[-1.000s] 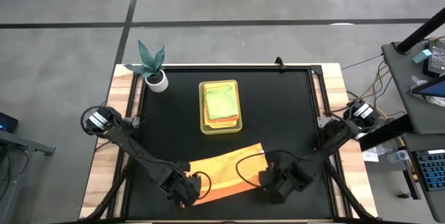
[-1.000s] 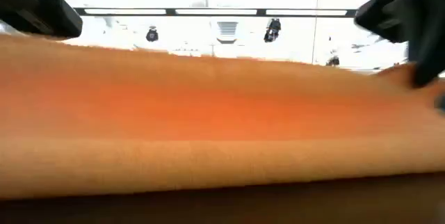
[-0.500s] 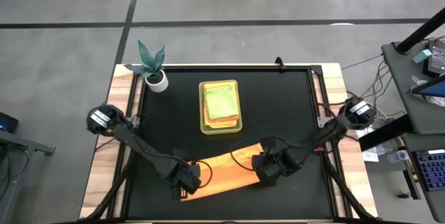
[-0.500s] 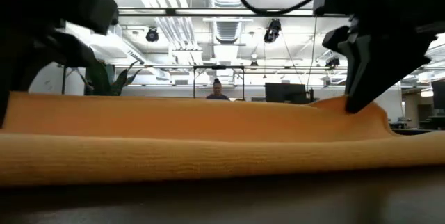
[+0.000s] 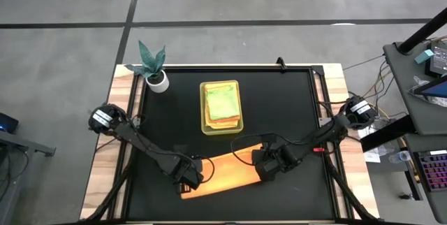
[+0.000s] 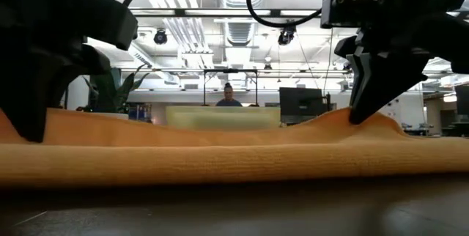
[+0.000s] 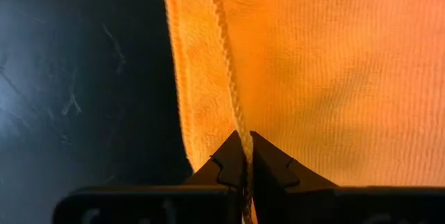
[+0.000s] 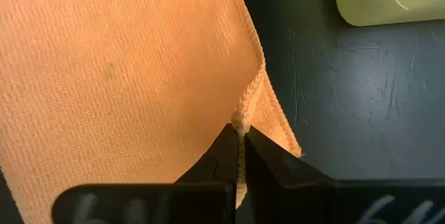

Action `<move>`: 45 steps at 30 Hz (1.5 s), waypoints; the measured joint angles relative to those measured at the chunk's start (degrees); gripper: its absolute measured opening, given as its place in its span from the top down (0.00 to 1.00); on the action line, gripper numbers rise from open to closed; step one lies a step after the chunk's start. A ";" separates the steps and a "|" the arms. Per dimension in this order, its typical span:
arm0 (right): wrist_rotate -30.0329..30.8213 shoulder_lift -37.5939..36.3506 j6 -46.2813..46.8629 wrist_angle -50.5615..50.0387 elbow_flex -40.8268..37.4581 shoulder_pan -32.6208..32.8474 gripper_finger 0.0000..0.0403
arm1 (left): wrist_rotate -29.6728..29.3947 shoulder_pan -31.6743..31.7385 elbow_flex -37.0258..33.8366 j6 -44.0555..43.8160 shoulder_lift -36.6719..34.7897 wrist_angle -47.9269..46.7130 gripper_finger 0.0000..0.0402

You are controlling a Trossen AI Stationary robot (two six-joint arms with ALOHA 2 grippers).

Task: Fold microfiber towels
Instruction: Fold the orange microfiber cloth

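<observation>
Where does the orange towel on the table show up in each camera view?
High view: orange towel near the front edge, between both grippers.
Low view: it spans the whole width.
Left wrist view: fills the right part.
Right wrist view: fills the left part.
Shared landmark: the yellow tray, also in the right wrist view.

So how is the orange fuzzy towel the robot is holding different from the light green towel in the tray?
The orange fuzzy towel lies stretched out long on the black table, near the front edge; the light green towel sits folded small on a stack in the yellow-green plastic tray. The left gripper and right gripper pinch the orange one; nothing touches the green one. Both are soft cloths.
</observation>
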 joint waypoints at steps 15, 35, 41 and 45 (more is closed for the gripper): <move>3.04 0.00 0.90 1.28 -1.54 -1.10 0.98 | -1.42 1.50 -0.29 -0.10 0.04 -0.40 1.00; 3.07 -0.10 0.81 1.67 -2.08 -3.81 0.72 | -1.82 2.23 -4.76 -1.76 0.02 -0.64 0.60; 3.04 -1.04 0.79 -1.75 -2.08 -5.24 0.63 | -1.85 2.23 -4.70 -1.31 -0.17 -2.22 0.51; 3.03 -1.87 0.73 -3.22 -2.08 -5.28 0.63 | -1.79 2.23 -4.35 -1.21 -0.24 -7.80 0.49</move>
